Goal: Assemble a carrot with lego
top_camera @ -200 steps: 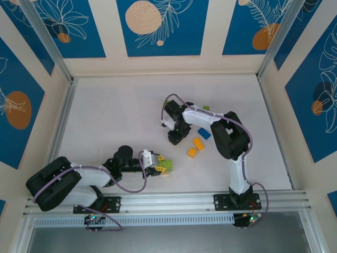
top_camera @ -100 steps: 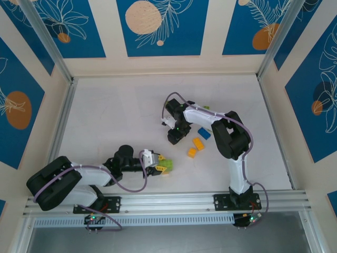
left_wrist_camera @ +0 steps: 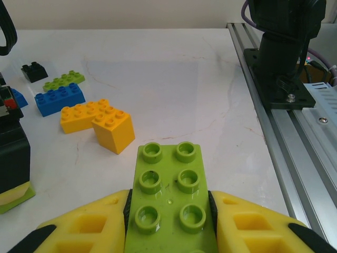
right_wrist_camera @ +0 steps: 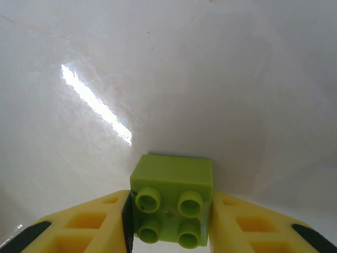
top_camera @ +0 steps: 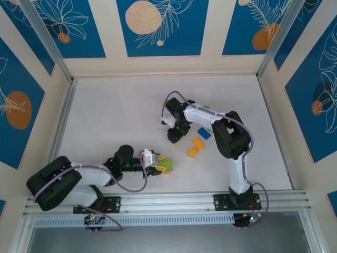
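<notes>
Left tool is raised by the near edge of the worktop, shut on a long lime brick. The right tool points down mid-worktop, near the orange bricks and the blue brick. From above, its wrist hides its fingers and whatever they hold.

On the left wrist view, the left tool clamps only the rear of the long lime brick. Most of the brick juts forward unsupported, so pressing another piece onto it could lever it loose or twist it. Its rear end is cut off by the frame. A black brick sits far off and is small, its shape hard to read.

On the right wrist view, the right tool is closed against two sides of a square lime brick. I cannot tell whether the brick rests on the worktop or hangs just above it. Smooth walls could let it slip, and skewed studs would spoil a join.
</notes>
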Robot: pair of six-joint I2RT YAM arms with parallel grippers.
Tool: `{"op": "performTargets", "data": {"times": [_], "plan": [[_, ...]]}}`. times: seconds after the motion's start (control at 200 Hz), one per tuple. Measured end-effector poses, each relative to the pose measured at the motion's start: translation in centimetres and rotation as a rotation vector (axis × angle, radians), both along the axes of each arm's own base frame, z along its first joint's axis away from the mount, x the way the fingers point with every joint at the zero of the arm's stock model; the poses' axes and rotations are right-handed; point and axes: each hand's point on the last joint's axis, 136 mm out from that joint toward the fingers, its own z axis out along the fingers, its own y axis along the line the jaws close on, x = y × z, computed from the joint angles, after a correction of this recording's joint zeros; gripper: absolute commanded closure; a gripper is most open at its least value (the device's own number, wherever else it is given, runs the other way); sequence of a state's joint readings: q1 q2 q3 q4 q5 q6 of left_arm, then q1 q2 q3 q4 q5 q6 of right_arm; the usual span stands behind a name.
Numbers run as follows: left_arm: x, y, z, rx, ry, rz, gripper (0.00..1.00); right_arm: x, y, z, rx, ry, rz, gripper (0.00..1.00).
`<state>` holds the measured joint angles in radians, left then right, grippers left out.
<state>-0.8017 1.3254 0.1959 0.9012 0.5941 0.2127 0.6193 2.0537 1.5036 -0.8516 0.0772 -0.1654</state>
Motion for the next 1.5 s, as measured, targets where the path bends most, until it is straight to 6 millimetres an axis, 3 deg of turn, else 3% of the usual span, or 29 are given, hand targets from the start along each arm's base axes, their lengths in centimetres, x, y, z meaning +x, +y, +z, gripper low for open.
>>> {"op": "performTargets", "data": {"times": [0.415,0.485,0.615,0.715,0.8,0.99,1.12,1.5], "plan": [[0.1,-0.1,0.0,0.003,0.002,0.000,0.71,-0.1,-0.9,1.0,-0.039,0.016,-0.100,0.69],[0.1,-0.1,0.0,0.003,0.002,0.001,0.71,-0.5,-1.4,2.4,-0.047,0.019,-0.158,0.70],[0.2,-0.1,0.0,0.003,0.002,0.003,0.71,-1.7,-2.0,7.1,-0.008,-0.025,-0.281,0.71],[0.2,-0.1,0.0,0.004,0.002,0.004,0.72,-3.9,-1.9,10.5,0.035,-0.051,-0.347,0.71],[0.2,-0.1,0.0,0.004,0.002,0.004,0.72,-6.2,-1.2,11.9,0.053,-0.044,-0.381,0.72],[0.3,-0.1,0.0,0.005,0.000,0.010,0.73,-11.0,0.4,10.9,0.013,0.021,-0.440,0.73],[0.3,-0.1,0.0,0.005,0.000,0.011,0.73,-13.3,0.6,9.8,-0.024,0.057,-0.500,0.73],[0.3,-0.1,0.0,0.005,0.000,0.011,0.73,-14.2,0.1,11.3,0.001,0.026,-0.605,0.73]]}}
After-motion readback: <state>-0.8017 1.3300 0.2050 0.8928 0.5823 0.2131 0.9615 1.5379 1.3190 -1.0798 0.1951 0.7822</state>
